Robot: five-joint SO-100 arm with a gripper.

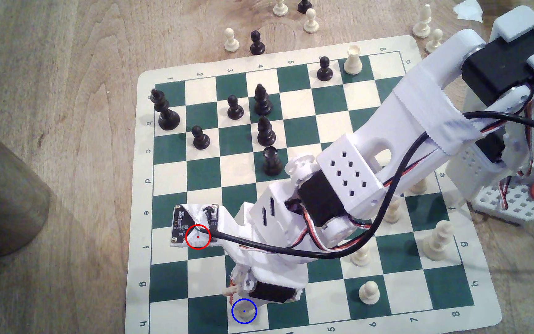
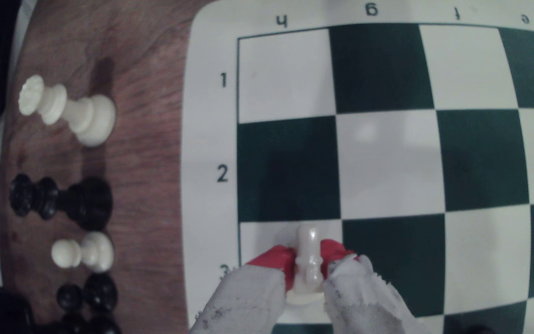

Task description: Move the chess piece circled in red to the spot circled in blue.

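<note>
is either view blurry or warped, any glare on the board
Wrist view: board lines bow outward, soft focus, pale glare patches on the white squares; the chess piece between the gripper fingers is fairly clear. Exterior view: sharper, straight lines, no strong glare on the board.

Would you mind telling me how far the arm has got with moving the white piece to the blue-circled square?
Done: the chess piece has reached the spot, the cream square in row h, column 3, and no piece shows in the red circle. In hand: the gripper has its red-tipped jaws closed around the piece's stem, with its base seemingly on the square. Left: opening the jaws and pulling away.
</note>
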